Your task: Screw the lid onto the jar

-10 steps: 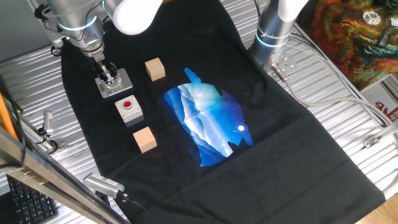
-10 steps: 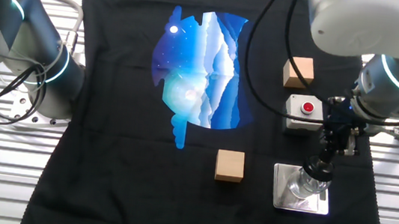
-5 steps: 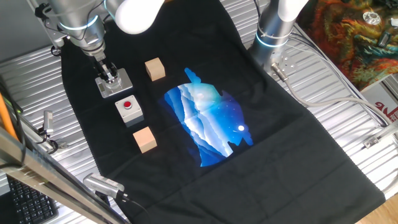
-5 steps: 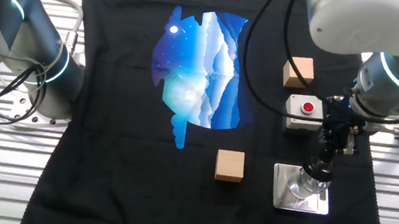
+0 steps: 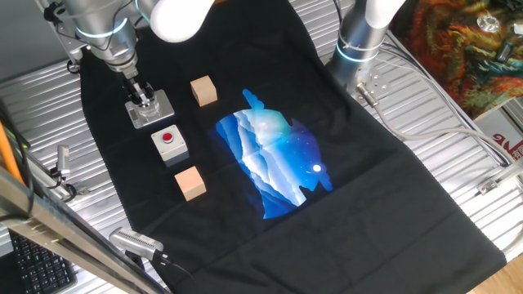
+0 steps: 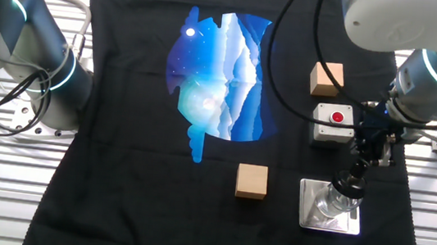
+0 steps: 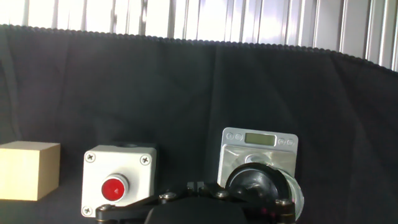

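The jar (image 6: 331,206), a small clear cylinder, stands on a small digital scale at the cloth's edge. The black lid (image 7: 256,185) sits on top of the jar, whose clear rim (image 7: 297,199) shows beside it above the scale (image 7: 260,149). My gripper (image 6: 351,187) comes straight down onto the jar's top and is shut on the lid. In one fixed view the gripper (image 5: 145,100) stands over the scale (image 5: 164,104) and hides the jar. The hand's black linkage (image 7: 186,194) fills the bottom edge of the hand view.
A grey box with a red button (image 6: 334,121) (image 5: 169,143) (image 7: 118,184) stands beside the scale. One wooden cube (image 6: 251,181) (image 5: 203,91) and another (image 6: 327,78) (image 5: 189,182) lie nearby. A second arm's base (image 5: 359,41) stands at the cloth's far side.
The arm above the wrist has shifted a little, as in a slight turn. The gripper stays on the lid at the jar's top.
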Robot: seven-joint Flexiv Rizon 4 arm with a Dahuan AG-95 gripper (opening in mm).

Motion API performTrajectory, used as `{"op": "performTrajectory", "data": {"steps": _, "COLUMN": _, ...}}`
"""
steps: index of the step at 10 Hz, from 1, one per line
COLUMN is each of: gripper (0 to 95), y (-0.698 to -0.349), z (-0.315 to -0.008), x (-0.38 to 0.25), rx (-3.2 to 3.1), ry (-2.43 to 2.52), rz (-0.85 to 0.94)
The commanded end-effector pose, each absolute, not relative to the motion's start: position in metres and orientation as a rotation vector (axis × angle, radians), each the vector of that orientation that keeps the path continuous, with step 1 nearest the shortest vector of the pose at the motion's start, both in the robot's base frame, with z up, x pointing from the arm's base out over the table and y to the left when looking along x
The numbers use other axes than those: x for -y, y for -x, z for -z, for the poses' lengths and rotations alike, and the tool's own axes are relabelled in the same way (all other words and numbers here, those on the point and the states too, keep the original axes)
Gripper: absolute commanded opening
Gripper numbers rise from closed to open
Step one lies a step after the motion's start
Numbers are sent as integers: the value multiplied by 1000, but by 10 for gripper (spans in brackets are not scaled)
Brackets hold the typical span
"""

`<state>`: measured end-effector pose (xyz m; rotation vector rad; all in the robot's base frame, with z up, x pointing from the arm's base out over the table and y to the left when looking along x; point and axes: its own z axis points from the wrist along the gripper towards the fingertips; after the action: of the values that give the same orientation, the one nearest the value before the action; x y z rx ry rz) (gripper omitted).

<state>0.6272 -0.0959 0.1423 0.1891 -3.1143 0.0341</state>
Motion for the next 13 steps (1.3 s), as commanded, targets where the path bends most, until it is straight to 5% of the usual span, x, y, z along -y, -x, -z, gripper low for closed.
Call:
{"op": "performTrajectory", "data": {"steps": 1, "gripper": 0, "y": -627, "z": -142, "x": 97, "rx": 3114, "ry": -196, "rz": -37}}
{"op": "performTrajectory", "data": {"steps": 13, "gripper": 0, "y": -622, "z": -145, "x": 113, "rx": 3110, "ry": -253, "rz": -64}}
